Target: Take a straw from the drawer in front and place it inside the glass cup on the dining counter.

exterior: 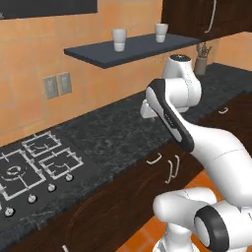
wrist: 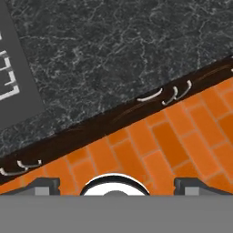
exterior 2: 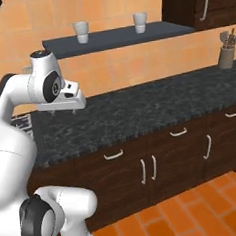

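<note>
The arm bends up over the black granite table (exterior: 118,130), and the hand (exterior 2: 64,110) hangs above the table's front part, pointing down. In the hand view the two finger tips (wrist: 43,185) stand far apart at the bottom corners — the hand is open and holds nothing.

The drawer (exterior 2: 115,158) is shut. It sits in the dark brown cabinet front just under the table edge, with its small curved pale handle (exterior 2: 113,154) on the front. In the left base view the same drawer front (exterior: 142,165) is below the arm's elbow, and in the hand view it shows as a dark strip with its handle (wrist: 150,95) between the granite and the orange brick floor (wrist: 173,136). Beside this drawer there are two cabinet doors with upright handles (exterior 2: 148,169), and two more drawers (exterior 2: 179,137) to the right of it. The straw cannot be seen, since the drawers are closed.

On the left side of the table lies a gas stove (exterior: 29,167) with white grates and round knobs; its corner (wrist: 13,77) shows in the hand view too. On the wall above hangs a dark shelf (exterior 2: 119,38) with two white cups (exterior 2: 81,31) — they stand well apart. At the far right end of the table a holder with utensils (exterior 2: 226,51) stands near the wall. Two grey sockets (exterior: 57,84) are on the tiled wall above the stove.
</note>
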You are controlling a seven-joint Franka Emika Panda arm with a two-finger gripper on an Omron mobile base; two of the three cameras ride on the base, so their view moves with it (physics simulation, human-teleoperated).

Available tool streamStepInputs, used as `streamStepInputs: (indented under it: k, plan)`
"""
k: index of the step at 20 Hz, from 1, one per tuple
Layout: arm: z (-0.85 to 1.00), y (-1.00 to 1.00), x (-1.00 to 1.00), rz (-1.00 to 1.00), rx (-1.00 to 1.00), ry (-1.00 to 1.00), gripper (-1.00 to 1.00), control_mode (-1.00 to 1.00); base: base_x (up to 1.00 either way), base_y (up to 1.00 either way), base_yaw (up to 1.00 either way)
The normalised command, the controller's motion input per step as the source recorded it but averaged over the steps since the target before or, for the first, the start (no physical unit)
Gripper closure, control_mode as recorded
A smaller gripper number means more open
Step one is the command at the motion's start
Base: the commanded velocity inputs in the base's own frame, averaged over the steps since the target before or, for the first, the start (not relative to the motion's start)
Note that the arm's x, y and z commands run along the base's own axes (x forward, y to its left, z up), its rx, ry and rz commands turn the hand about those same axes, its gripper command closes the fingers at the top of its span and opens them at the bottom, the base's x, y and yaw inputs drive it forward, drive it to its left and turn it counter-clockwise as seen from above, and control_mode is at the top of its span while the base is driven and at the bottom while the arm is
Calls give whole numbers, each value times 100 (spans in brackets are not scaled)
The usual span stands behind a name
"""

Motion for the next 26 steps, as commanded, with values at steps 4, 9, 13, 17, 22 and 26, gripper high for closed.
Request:
streamStepInputs:
  k: [4, 9, 13, 17, 22, 26]
  plan:
    - [0, 0, 0, 0, 0, 0, -100, 100, 13, 90, -53]
    - [0, 0, 0, 0, 0, 0, -100, 100, 39, 61, -51]
    - [0, 0, 0, 0, 0, 0, -100, 100, 6, 71, -48]
    - [0, -19, -14, -32, 24, 0, -100, -100, 0, 0, 0]
    - [-18, -100, -1, -13, 44, 0, -100, -100, 0, 0, 0]
    - [-60, -99, 0, -1, 48, 0, -100, -100, 0, 0, 0]
